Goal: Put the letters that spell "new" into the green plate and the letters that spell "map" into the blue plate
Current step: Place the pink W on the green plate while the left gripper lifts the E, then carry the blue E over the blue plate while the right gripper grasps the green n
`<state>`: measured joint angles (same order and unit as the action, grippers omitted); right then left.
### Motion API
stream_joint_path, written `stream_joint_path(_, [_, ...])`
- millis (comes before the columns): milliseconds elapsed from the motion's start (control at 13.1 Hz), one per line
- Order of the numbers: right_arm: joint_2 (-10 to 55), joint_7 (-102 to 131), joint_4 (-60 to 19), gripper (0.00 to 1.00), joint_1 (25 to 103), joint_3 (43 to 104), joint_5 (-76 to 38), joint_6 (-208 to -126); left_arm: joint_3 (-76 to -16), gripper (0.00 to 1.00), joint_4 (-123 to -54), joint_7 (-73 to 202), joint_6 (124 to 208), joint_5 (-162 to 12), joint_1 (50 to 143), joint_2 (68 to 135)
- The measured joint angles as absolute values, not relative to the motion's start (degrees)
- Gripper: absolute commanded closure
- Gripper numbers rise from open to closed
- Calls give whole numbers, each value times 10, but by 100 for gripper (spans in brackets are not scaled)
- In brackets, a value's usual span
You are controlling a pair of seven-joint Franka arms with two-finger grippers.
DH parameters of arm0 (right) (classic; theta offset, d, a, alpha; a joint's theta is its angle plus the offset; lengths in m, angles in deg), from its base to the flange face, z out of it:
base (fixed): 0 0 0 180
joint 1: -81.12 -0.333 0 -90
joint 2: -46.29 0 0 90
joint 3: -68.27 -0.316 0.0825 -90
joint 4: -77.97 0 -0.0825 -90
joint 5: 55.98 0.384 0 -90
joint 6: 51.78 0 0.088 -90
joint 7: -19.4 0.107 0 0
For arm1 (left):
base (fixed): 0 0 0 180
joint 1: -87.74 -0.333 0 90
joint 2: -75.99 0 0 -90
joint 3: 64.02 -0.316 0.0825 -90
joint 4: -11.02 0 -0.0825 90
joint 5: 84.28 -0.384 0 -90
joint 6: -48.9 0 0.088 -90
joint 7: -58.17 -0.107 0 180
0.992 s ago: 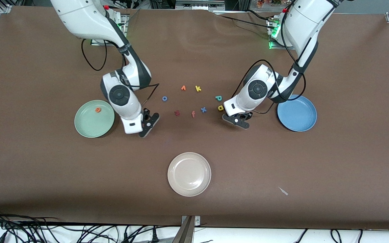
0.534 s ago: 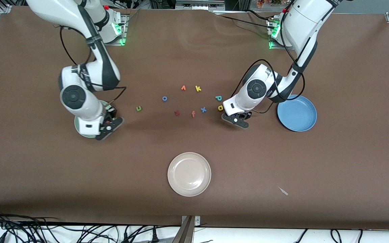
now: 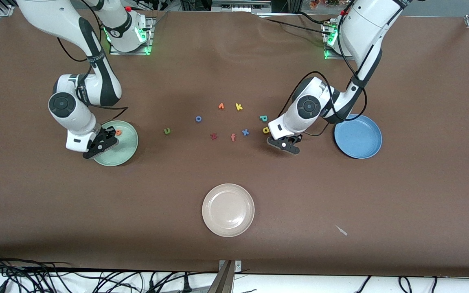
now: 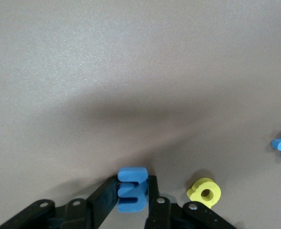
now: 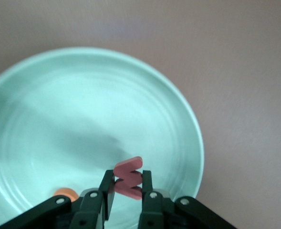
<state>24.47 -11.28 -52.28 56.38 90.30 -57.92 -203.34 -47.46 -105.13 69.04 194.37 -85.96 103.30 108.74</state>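
Right gripper [image 3: 101, 143], lower left of front frame, over the green plate [image 3: 126, 151]. Its claw is pinched on the salmon w [image 5: 129, 177], held by the flat faces above the plate floor. Orange e [image 3: 118, 132] already lies in the plate.

Left gripper [image 3: 286, 145], right of centre, low over the table beside the blue plate [image 3: 358, 136]. Its fingers [image 4: 102, 200] are narrowed around the light blue m [image 4: 130, 188]; grip looks made, lift not judged.

Olive n [image 3: 167, 130], teal p [image 3: 263, 118] and yellow a [image 3: 266, 130] lie loose on the table mid-frame.

Handling, as judged: the foam is very light, soft and squashy. Pinch across the flat sides, gently. A released letter may cling or bounce.

Hidden: front frame does not show either held letter. Wrist frames cut off the finger bases.
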Motion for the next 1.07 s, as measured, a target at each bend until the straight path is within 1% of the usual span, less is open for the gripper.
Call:
stream_joint_path(76, [244,-113,-526,48,567,903,-579,-2038,-475,74,-1051,692,1944,-860,1033,1087])
stream_joint_path(153, [244,-113,-526,28,569,903,-579,-2038,-474,78,-1051,693,1944,-860,1033,1087])
stream_joint_path(229, [244,-113,-526,19,570,903,-579,-2039,-474,80,-1051,694,1944,-860,1034,1087])
stream_joint_path(305, [244,-112,-526,13,570,903,-579,-2039,-474,80,-1051,695,1944,-860,1034,1087])
stream_joint_path(381, [246,-112,-524,9,570,903,-579,-2039,-474,79,-1051,697,1944,-860,1034,1087])
stream_joint_path(534, [255,-102,-520,9,569,900,-577,-2030,-474,79,-1048,701,1934,-860,1034,1087])
stream_joint_path(610, [262,-83,-514,9,568,894,-576,-2016,-474,78,-1044,701,1914,-860,1034,1085])
stream_joint_path(687, [271,-50,-503,9,568,879,-576,-1984,-474,76,-1038,701,1890,-860,1033,1082])
stream_joint_path(915, [291,96,-445,11,563,817,-575,-1849,-474,76,-1011,701,1809,-860,1028,1053])
stream_joint_path(1068, [293,176,-426,12,561,773,-575,-1821,-475,75,-1002,698,1755,-860,1018,1024])
